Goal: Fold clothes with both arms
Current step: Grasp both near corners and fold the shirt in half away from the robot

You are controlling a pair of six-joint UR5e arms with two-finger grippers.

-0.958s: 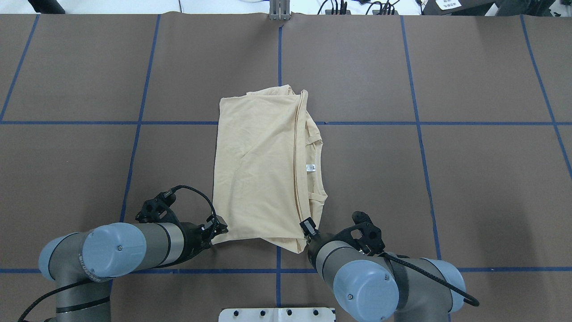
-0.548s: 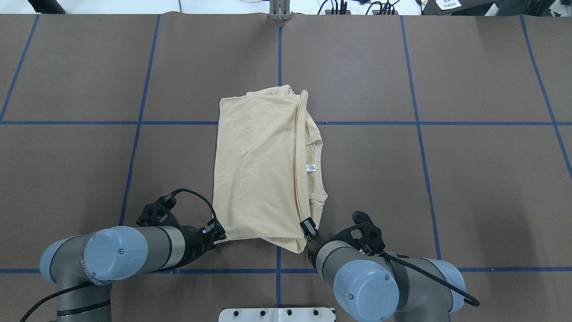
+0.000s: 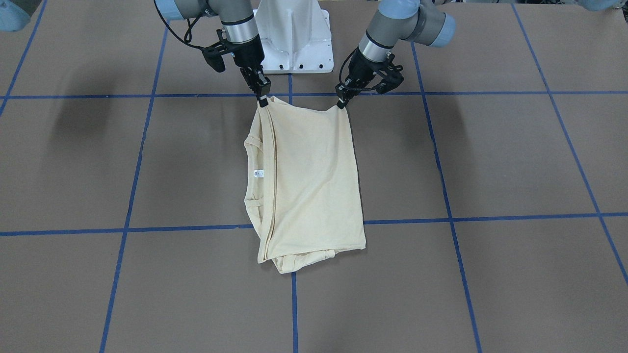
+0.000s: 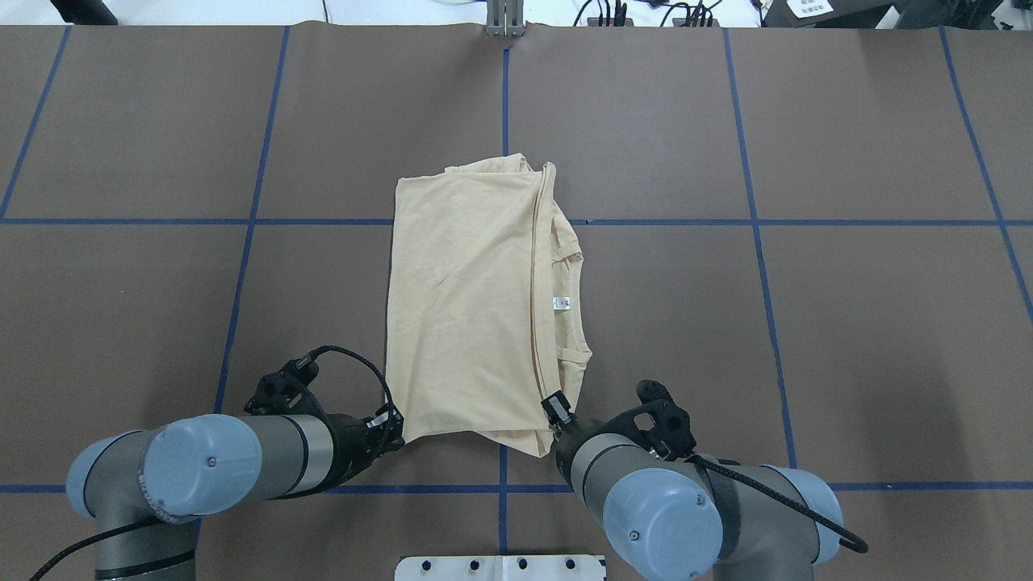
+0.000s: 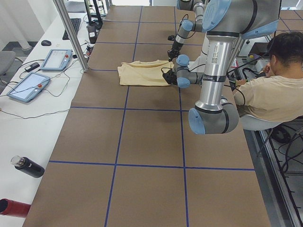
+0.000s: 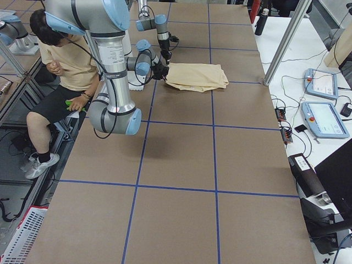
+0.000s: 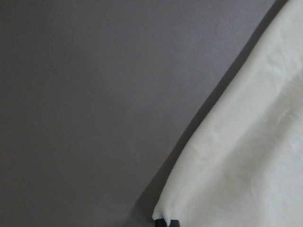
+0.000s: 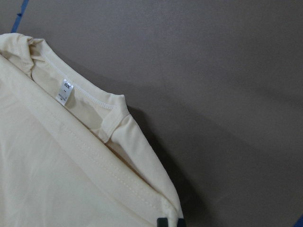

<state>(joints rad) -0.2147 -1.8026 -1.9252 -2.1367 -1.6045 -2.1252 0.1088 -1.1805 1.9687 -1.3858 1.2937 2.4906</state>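
left end effector [image 3: 340,104] and right end effector [image 3: 263,100] sit low, pinched closed.

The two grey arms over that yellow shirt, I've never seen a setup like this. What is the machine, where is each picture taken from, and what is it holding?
It is one robot with two jointed arms, each ending in a two-finger gripper. One camera faces the robot across the table, one looks down from behind it, two watch from the table's ends, and one rides on each wrist. On the brown table lies a folded cream T-shirt, its white neck label showing. The left gripper and the right gripper each seem to pinch one of the shirt's two corners nearest the robot.
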